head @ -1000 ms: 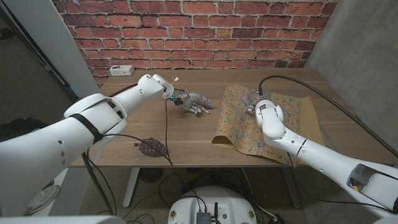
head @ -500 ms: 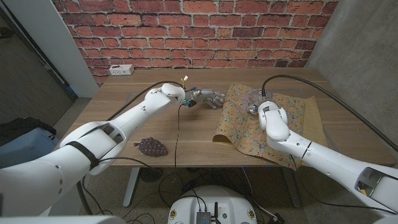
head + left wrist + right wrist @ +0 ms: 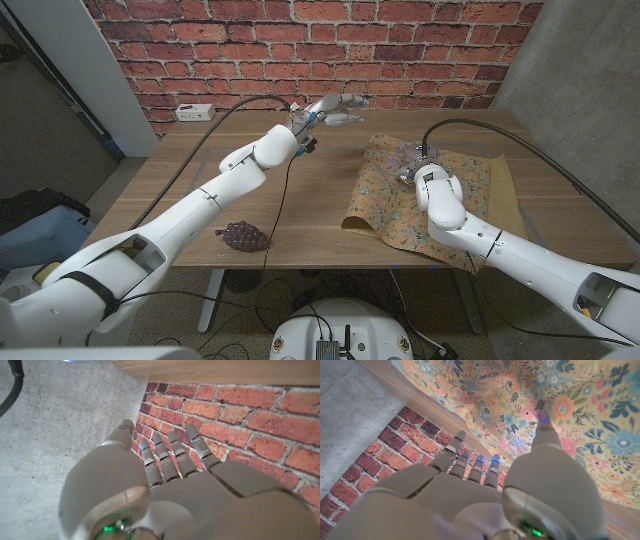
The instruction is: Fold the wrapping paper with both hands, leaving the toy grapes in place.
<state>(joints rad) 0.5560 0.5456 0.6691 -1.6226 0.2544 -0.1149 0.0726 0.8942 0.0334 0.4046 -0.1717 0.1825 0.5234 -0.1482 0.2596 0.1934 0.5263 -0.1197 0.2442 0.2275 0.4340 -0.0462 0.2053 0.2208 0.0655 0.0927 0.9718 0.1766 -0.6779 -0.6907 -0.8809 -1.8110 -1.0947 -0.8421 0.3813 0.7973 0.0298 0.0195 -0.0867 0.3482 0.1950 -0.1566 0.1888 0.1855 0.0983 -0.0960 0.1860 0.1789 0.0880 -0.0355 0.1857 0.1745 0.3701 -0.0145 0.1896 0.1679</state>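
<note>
1. Floral paper (image 3: 420, 200) lies on the right half of the wooden table (image 3: 300, 200), partly folded: its kraft underside shows along the far and right borders, and the near-left corner curls up off the wood.
2. The right hand (image 3: 412, 158) rests on the paper near its far edge, at about 12 o'clock of the sheet. In the right wrist view its fingers (image 3: 470, 467) point past the paper's edge toward the brick wall, thumb tip touching the print; whether it pinches an edge I cannot tell.
3. The left hand (image 3: 335, 108) hangs in the air at about 10 o'clock from the paper, near the brick wall (image 3: 300, 50), fingers straight and apart, holding nothing.
4. The grapes (image 3: 243, 237) sit near the table's front edge, at about 8 o'clock from the paper, well apart from it.
5. Risks, as I judge them: with only one hand on it, the sheet could slide or crease crookedly; the left arm's hanging cable (image 3: 280, 205) passes just beside the grapes and could drag them.
</note>
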